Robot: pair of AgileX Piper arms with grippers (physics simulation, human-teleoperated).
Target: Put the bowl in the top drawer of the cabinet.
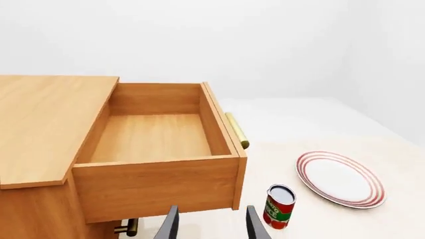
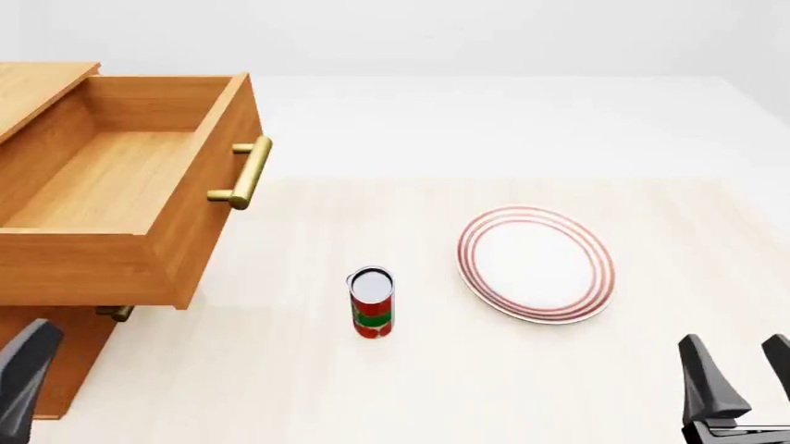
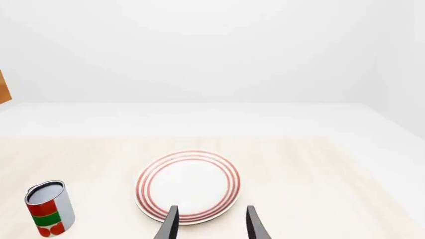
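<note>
Front view shows the drawer pulled well out of the cabinet, its floor bare, brass handle pointing toward the table's middle. I cannot tell where the bowl is, and that is the first hazard: with the target unsettled, an arm could be steered wrongly. A round dish, white with red rings, lies flat right of centre; whether it is the bowl I cannot say. A can stands upright between drawer and dish, apart from both.

Left gripper sits low, near the drawer's side wall, fingers spread with nothing between them. Right gripper hovers just short of the dish's near rim, fingers likewise apart and holding nothing.

Risks, as I judge them: the left arm rising could knock the drawer's underside or the lower handle beside it. A sweep across the table could topple the can. Any carry into the drawer must clear its front panel, or the load catches the edge.
</note>
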